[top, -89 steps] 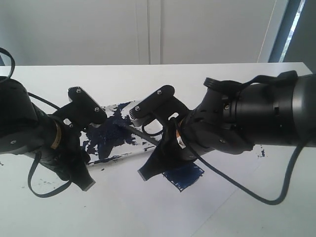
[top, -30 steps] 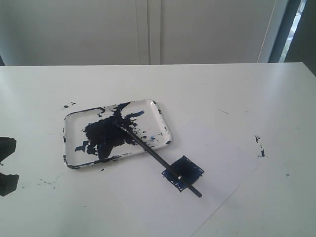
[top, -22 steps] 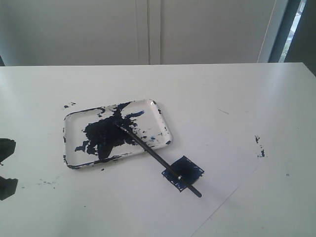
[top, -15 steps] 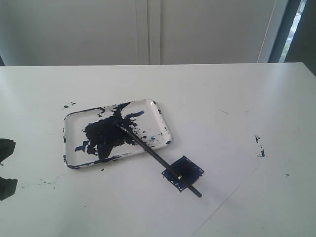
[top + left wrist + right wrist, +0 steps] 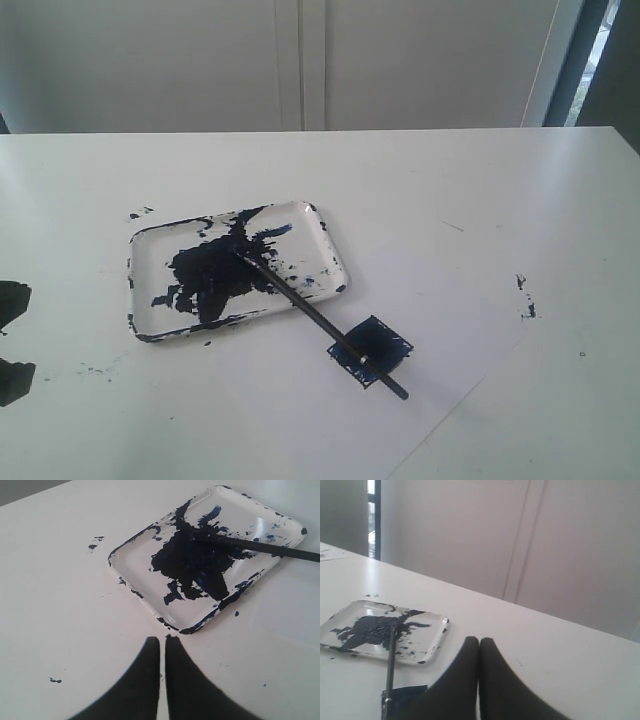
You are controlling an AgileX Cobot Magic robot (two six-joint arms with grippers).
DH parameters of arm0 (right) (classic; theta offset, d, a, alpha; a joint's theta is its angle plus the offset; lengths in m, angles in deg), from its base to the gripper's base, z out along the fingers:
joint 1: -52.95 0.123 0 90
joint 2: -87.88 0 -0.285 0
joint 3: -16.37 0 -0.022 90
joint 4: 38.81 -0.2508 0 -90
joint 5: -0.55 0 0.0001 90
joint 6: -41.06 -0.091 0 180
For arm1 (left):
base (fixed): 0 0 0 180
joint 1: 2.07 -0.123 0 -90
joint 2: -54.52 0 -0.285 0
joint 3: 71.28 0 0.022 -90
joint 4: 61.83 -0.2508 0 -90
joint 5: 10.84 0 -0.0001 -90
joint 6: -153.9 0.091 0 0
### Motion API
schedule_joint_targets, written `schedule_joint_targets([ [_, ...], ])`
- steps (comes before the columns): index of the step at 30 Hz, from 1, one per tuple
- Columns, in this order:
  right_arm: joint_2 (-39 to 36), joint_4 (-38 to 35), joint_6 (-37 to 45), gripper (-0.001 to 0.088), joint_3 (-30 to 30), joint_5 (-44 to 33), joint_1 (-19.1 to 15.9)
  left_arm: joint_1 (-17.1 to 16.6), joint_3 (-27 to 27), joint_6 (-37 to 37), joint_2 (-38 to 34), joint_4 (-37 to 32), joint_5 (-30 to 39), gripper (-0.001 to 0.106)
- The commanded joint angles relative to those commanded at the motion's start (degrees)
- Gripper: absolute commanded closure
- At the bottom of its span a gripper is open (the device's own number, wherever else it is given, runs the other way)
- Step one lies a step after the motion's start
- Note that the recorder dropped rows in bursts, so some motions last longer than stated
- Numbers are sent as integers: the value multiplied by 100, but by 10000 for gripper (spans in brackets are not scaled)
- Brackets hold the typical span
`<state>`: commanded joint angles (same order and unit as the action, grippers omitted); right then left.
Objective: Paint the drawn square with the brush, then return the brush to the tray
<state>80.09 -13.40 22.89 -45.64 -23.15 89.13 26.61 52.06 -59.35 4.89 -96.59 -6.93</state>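
The tray (image 5: 146, 243), clear-white and smeared with a dark blue blotch, lies left of the table's middle. The brush (image 5: 310, 315) rests with its tip in the blotch; its black handle runs out over the tray's rim and across the drawn square (image 5: 392, 345), which is filled dark blue. Neither gripper touches it. My left gripper (image 5: 161, 639) is shut and empty, hovering just short of the tray (image 5: 131, 586), with the brush (image 5: 270, 550) lying beyond. My right gripper (image 5: 479, 640) is shut and empty, back from the tray (image 5: 427, 637), brush (image 5: 390, 665) and square (image 5: 407, 695).
Dark parts of the left arm (image 5: 12, 380) show at the exterior view's left edge. Small paint specks (image 5: 525, 295) mark the table on the right, and more specks (image 5: 95, 372) lie near the front left. A white sheet's edge (image 5: 460, 400) runs diagonally at the front right.
Three seconds ago both arms hung over the tray and square. They have since drawn back, leaving the brush lying free. Over the last second nothing on the table moved, but my right gripper is still moving.
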Motion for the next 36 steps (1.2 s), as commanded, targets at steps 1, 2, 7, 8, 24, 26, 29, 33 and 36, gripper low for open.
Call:
schedule_joint_targets([
  [1,0,-35,0,868,-10,-129,-150,0,0,-1,12,0,14,939],
  [2,0,-146,0,868,-75,-154,-347,0,0,-1,12,0,-33,939],
  [7,0,-1235,0,868,-842,607,-1193,0,0,-1,21,0,-102,939],
  [8,0,-1543,0,868,-1091,899,-1355,0,0,-1,21,0,-91,939],
  [24,0,-1779,13,868,-1521,490,-2570,0,0,-1,21,0,-91,939],
  [26,0,-1779,13,868,-1521,490,-2534,0,0,-1,21,0,-91,939],
  [29,0,-1779,13,868,-1521,490,-2418,0,0,-1,21,0,-91,939],
  [33,0,-1779,1,868,-1521,480,-2388,0,0,-1,21,0,-91,939],
  [36,0,-1779,1,868,-1521,437,-2388,0,0,-1,21,0,-91,939],
])
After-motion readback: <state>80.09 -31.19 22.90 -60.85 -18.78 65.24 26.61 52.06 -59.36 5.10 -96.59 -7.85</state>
